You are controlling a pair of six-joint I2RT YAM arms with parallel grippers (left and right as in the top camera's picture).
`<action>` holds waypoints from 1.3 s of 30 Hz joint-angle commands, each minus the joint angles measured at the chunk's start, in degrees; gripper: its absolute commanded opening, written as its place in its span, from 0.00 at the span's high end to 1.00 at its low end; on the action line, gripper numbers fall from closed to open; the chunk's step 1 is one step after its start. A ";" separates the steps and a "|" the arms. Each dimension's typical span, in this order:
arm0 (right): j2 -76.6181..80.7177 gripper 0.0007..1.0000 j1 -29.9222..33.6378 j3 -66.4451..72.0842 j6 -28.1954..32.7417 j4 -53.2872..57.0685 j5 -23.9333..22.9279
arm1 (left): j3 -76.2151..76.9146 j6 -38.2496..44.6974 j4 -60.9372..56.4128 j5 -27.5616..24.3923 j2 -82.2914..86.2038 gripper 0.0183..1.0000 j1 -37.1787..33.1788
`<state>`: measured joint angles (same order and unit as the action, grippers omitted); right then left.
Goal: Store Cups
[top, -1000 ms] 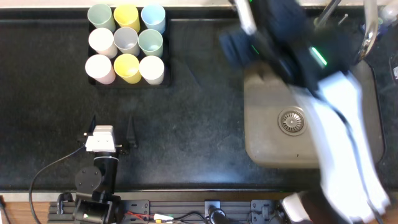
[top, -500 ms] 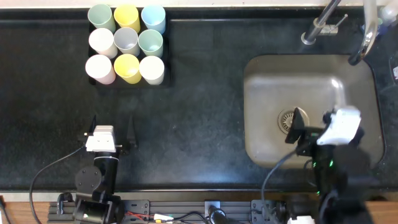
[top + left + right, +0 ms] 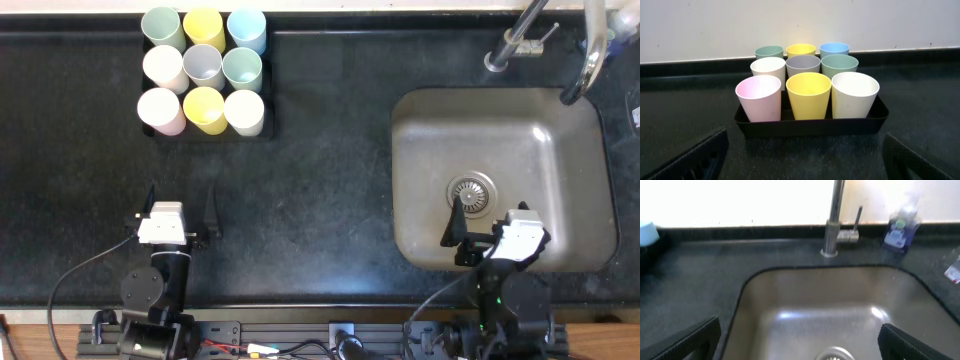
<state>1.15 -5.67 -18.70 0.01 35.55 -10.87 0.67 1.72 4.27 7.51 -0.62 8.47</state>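
The left arm (image 3: 150,285) is folded low and close over its base, wrist level, with the left gripper (image 3: 181,205) pointing straight away from the base. Its two dark fingers (image 3: 212,208) are spread wide, with nothing between them. The right arm (image 3: 505,300) is also folded close above its base, and its white wrist housing (image 3: 522,235) sits slightly skewed. The right gripper (image 3: 480,228) points away from the base, with one dark finger standing clear of the housing. The right wrist view shows both fingers far apart, holding nothing.
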 commanded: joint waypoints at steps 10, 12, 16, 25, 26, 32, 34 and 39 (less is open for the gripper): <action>-0.94 0.00 1.42 16.98 0.20 -29.40 -0.15 | -0.22 0.87 -0.09 -0.17 0.46 0.00 -0.44; -0.94 0.00 1.42 18.49 0.20 -33.57 -0.09 | -0.22 0.87 -0.09 -0.20 0.46 0.00 -0.44; -0.94 0.00 1.36 18.45 0.20 -33.59 -0.13 | -0.22 0.87 -0.09 -0.20 0.46 0.00 -0.44; -0.94 0.00 1.36 18.45 0.20 -32.35 -0.13 | -0.22 0.87 -0.11 -0.20 0.46 0.00 -0.44; -0.94 0.00 1.36 18.45 0.20 -32.35 -0.13 | -0.22 0.87 -0.09 -0.20 0.46 0.00 -0.44; -0.94 0.00 1.60 18.45 0.37 -32.33 -0.48 | -0.22 0.87 -0.09 -0.20 0.46 0.00 -0.44; -0.94 0.00 1.57 18.45 -0.61 -32.11 3.67 | -0.22 0.87 -0.09 -0.20 0.46 0.00 -0.44; -0.94 0.00 1.57 18.45 -1.31 -31.32 13.03 | -0.22 0.87 -0.09 -0.20 0.46 0.00 -0.44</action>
<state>0.84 -4.49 -1.02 -0.49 4.49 -3.79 0.67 1.72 4.27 7.49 -0.62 8.47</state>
